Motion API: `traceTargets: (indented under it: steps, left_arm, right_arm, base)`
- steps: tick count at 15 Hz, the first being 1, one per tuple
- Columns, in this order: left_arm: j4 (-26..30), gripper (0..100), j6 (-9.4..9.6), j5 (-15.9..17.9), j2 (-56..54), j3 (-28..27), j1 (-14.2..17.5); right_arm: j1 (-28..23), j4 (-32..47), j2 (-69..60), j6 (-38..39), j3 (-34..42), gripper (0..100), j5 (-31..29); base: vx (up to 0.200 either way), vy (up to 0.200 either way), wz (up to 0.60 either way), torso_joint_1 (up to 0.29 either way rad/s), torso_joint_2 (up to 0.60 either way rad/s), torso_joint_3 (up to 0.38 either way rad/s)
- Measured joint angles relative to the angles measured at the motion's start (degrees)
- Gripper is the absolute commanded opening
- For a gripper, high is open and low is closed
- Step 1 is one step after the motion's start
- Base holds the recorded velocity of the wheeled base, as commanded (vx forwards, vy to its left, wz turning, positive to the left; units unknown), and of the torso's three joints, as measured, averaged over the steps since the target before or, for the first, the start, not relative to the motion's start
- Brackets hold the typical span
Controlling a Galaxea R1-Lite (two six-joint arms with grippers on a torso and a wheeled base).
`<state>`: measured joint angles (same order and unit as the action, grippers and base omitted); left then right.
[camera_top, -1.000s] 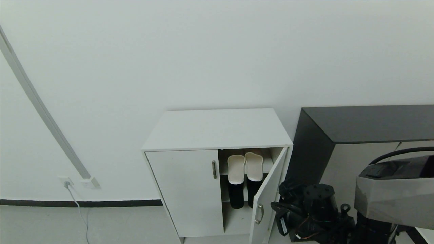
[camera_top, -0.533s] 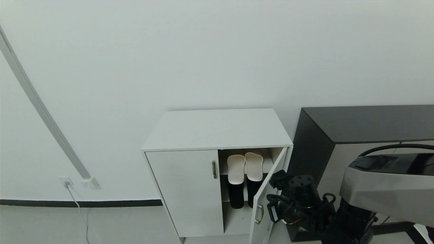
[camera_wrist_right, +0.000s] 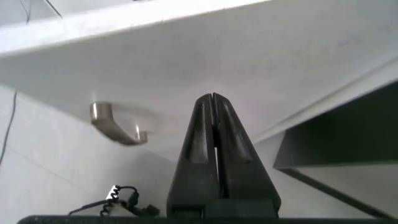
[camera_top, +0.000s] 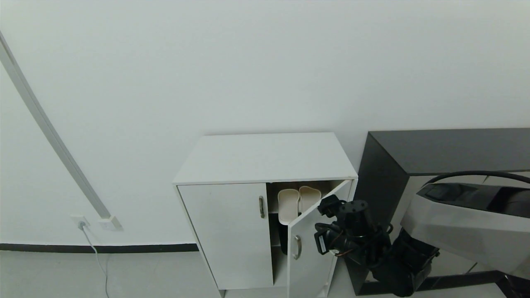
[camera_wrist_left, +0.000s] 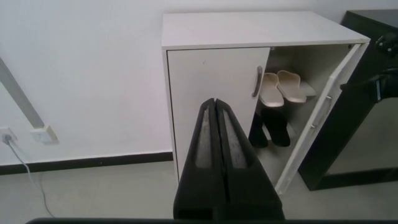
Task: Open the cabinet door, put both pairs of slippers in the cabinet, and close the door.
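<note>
The white cabinet stands against the wall, its left door shut and its right door partly swung in. A cream pair of slippers lies on the upper shelf, and a black pair stands below it. My right gripper is shut with its tips against the outer face of the right door, near the metal handle. In the head view the right arm's wrist sits at the door's outer side. My left gripper is shut, held back from the cabinet and facing its left door.
A black desk stands directly right of the cabinet, close to the door's swing. A wall socket with a cable and a slanted cable duct are on the wall at the left. Grey floor lies in front.
The right arm moved left and pushed the right door inward. The door now covers much of the opening and hides most of the black slippers from the head view.
</note>
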<state>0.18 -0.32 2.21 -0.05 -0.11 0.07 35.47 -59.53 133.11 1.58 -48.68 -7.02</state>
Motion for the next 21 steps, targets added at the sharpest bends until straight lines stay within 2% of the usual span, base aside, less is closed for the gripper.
traceTargets:
  steps: [21]
  left_arm:
    - [-0.02, 0, 0.00, -0.02, 0.00, 0.00, 0.00]
  right_arm:
    - [-1.80, 16.64, 5.73, 0.55, -22.76, 0, -0.20]
  base:
    - [0.000, 0.000, 0.00, 0.000, 0.00, 0.000]
